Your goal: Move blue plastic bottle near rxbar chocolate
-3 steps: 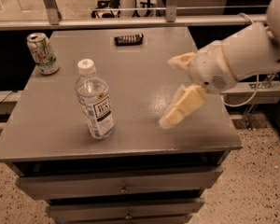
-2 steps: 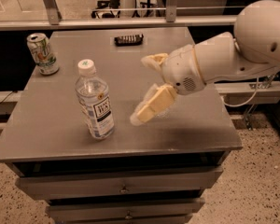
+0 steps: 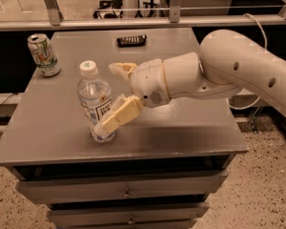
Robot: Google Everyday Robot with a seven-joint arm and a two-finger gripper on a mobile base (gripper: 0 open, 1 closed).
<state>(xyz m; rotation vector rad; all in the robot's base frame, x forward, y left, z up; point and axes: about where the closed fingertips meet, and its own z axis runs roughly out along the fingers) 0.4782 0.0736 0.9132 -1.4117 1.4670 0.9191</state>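
Observation:
The blue plastic bottle (image 3: 92,93), clear with a white cap and a white-and-dark label, stands upright at the front left of the grey table (image 3: 190,128). The rxbar chocolate (image 3: 131,40), a flat dark bar, lies at the table's back middle, well apart from the bottle. My gripper (image 3: 107,97) reaches in from the right and is open. Its near finger (image 3: 118,116) crosses in front of the bottle's lower part, and its far finger (image 3: 120,69) sits just right of the bottle's shoulder. I cannot tell whether either finger touches the bottle.
A green-and-white drink can (image 3: 44,55) stands at the table's back left corner. The table has drawers (image 3: 126,193) below its front edge. A rail and posts (image 3: 133,22) run behind the table. My white arm (image 3: 238,75) spans the table's right side.
My gripper has moved left across the table, from its right side up to the bottle. The bottle, can and bar have not moved.

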